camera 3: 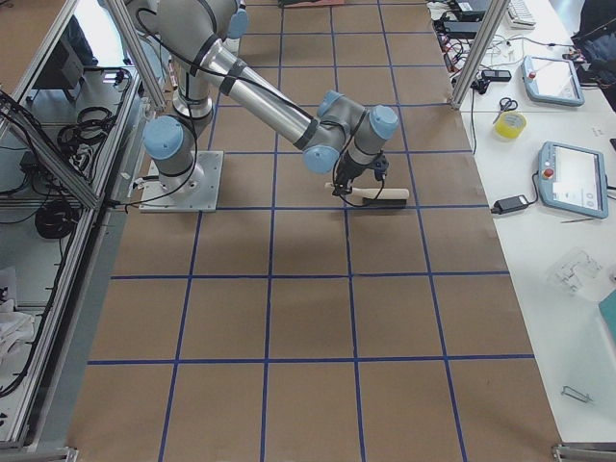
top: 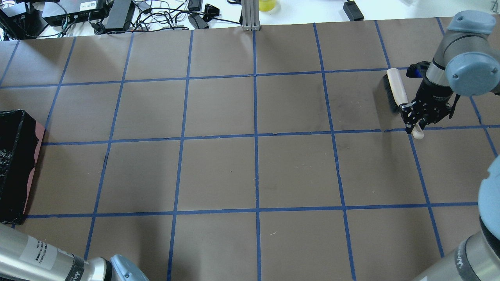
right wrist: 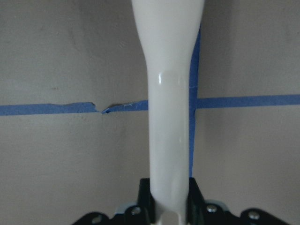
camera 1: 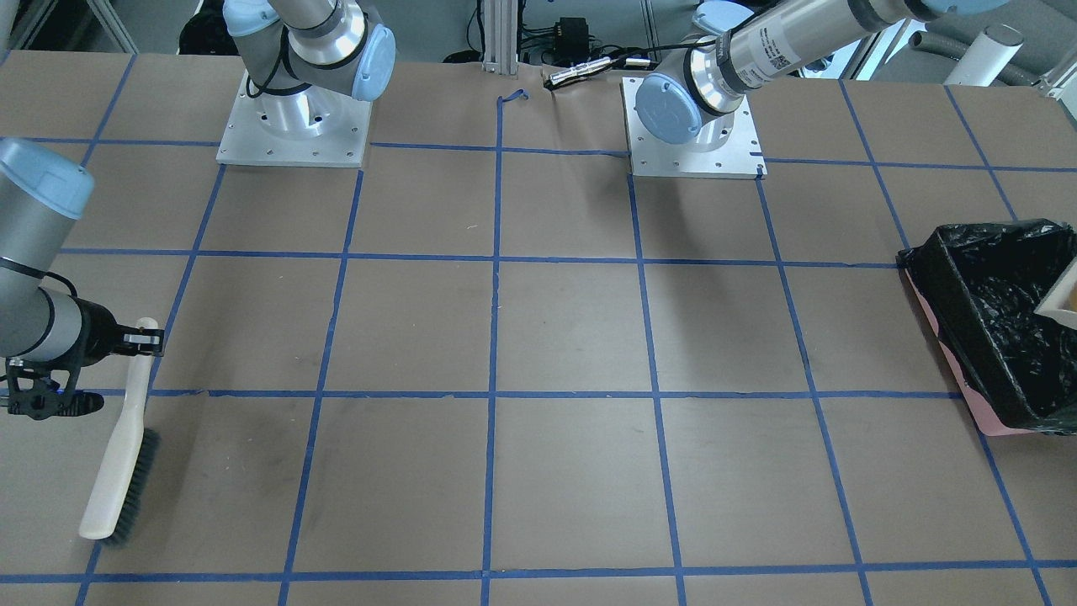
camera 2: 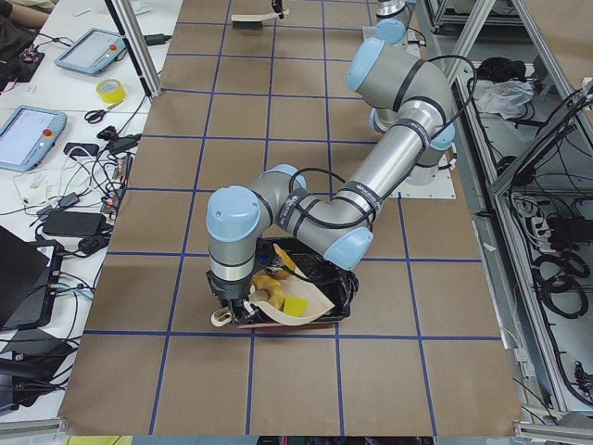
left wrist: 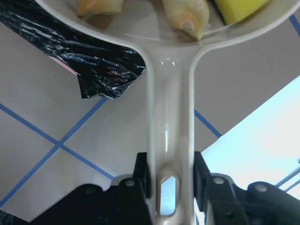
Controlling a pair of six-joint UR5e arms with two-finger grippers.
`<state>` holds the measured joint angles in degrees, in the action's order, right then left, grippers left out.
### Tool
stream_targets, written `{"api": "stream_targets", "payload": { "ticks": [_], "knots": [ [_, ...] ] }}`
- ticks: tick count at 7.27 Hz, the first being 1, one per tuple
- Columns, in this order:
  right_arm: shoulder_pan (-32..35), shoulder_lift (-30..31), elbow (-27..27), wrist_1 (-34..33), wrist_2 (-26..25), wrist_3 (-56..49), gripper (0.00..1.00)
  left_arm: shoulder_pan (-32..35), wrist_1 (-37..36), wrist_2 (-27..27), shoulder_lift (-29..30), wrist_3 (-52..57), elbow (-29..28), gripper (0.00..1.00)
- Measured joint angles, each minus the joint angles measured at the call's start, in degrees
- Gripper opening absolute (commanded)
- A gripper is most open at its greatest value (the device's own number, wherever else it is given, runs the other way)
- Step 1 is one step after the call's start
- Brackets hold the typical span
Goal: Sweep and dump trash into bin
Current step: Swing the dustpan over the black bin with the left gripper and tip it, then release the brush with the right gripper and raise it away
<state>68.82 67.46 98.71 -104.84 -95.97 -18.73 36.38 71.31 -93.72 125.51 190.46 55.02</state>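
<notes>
Brown gridded table (camera 1: 572,337): my left hand (left wrist: 171,176), clamped on the stiff dustpan (left wrist: 168,108) by its handle, lower centre, holds seemingly light, slide-prone trash (left wrist: 187,14) above the bin (left wrist: 101,70); right hand (right wrist: 169,194) grips the brush (right wrist: 171,70).

overhead view, table (top: 254,171) middle open, bin (top: 13,168) with dustpan (left wrist: 168,108) over it at 9 o'clock, right gripper (top: 415,119) gripping brush (top: 395,88) at 2 o'clock

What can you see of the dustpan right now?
The dustpan is glossy beige plastic, with a long narrow handle slotted at its end. The left gripper has its fingers shut on that handle. Its pan sits over the black-lined bin and holds the trash: two golden-brown pieces and a yellow wedge. Whether it touches the bin is unclear.
</notes>
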Motion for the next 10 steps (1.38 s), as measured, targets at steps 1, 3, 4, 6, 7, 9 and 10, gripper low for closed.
{"api": "stream_targets", "payload": {
  "ticks": [1, 3, 4, 6, 7, 9, 10],
  "knots": [
    [0.0, -0.1, 0.0, 0.0, 0.0, 0.0, 0.5, 0.3, -2.4, 0.0, -0.7, 0.0, 1.8, 0.0],
    [0.0, -0.2, -0.1, 0.0, -0.8, 0.0, 0.81, 0.4, -8.9, 0.0, -2.7, 0.1, 7.0, 0.0],
    [0.0, -0.1, -0.2, 0.1, -1.8, 0.0, 0.86, 0.4, -12.7, 0.0, -4.3, 0.3, 10.4, 0.0],
    [0.0, 0.9, -0.8, 0.3, -2.2, 0.1, 0.94, 0.4, -19.2, 0.1, -7.9, 0.6, 17.3, 0.0],
    [0.1, 2.8, -1.5, 0.9, -1.8, 0.2, 0.94, 0.4, -21.2, 0.2, -9.7, 0.8, 20.5, 0.0],
    [0.4, 9.0, -4.0, 6.0, -0.3, 0.5, 1.0, 0.2, -28.5, 0.6, -13.2, 3.0, 28.2, 0.0],
    [0.7, 12.0, -6.3, 10.2, 0.2, 1.2, 1.0, 0.0, -31.6, 1.1, -14.9, 4.1, 31.3, 0.0]
  ]
}}
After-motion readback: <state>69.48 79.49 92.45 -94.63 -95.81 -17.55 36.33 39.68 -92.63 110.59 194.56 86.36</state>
